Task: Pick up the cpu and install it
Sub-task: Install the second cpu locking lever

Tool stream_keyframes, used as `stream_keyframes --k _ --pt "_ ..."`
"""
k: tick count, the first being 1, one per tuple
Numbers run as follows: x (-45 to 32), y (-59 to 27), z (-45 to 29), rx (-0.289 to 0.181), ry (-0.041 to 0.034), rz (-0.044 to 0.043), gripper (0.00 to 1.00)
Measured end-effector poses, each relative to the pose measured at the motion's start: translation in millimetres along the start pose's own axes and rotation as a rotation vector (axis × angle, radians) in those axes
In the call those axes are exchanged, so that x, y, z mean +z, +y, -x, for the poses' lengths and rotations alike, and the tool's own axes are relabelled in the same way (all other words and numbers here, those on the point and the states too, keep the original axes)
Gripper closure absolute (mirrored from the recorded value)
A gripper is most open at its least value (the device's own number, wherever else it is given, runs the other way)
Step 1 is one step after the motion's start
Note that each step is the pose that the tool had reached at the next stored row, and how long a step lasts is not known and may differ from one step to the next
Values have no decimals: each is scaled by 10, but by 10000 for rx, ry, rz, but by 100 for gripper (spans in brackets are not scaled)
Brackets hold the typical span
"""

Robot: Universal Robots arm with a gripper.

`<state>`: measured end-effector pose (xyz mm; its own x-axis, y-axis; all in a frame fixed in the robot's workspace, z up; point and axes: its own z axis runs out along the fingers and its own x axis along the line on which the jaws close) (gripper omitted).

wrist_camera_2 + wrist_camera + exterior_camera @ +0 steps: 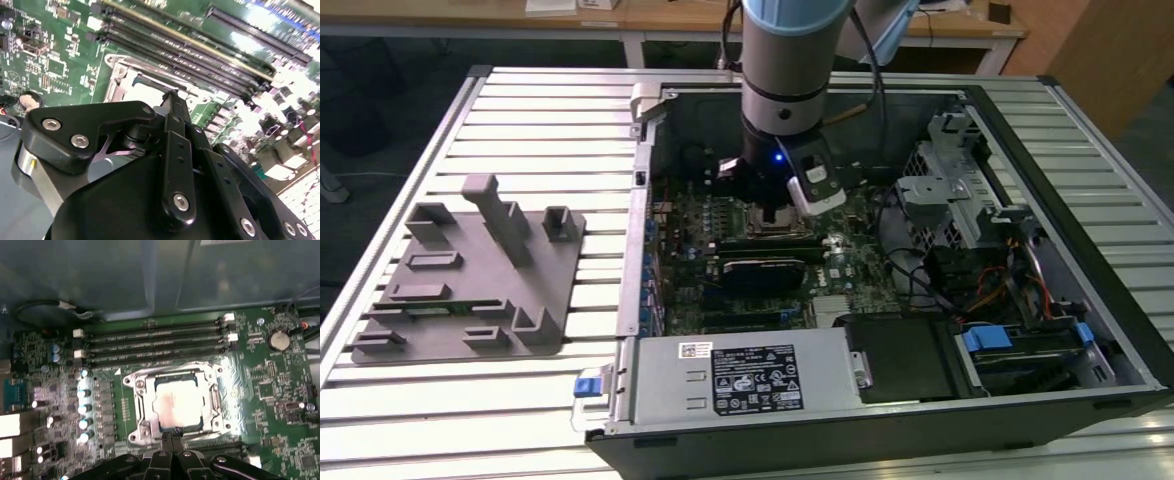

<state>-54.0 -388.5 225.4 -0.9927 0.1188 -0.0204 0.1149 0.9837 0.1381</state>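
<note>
Our gripper (172, 436) has its fingers pressed together with nothing between them, the tips just at the 6 o'clock edge of the socket (175, 402) in the first wrist view. The cpu (178, 404) lies flat inside this metal frame on the motherboard (280, 390), so we judge it is already seated. The arm hangs straight down into the open computer case (1067, 150), probably to stay clear of the memory slots (150, 345) at 12 o'clock of the socket.

In the exterior view, the black open computer case (1067, 250) walls in the green motherboard (854, 265); the way in is from above, at centre frame. At right, the grey metal drive cage (961, 190) and tangled cables (987, 285) crowd the board. At lower centre, the silver power supply box (734, 375) blocks passage. The grey plastic fixture plate (467, 275) stands on the slatted table (534, 110) at left, with bare slats around it.
</note>
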Motion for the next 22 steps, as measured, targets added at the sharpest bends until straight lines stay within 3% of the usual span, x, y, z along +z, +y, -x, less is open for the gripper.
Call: stream_keyframes --k 8,22 --pt "19 118 63 -3 7 -216 89" --pt "37 230 152 -1 44 -360 89"
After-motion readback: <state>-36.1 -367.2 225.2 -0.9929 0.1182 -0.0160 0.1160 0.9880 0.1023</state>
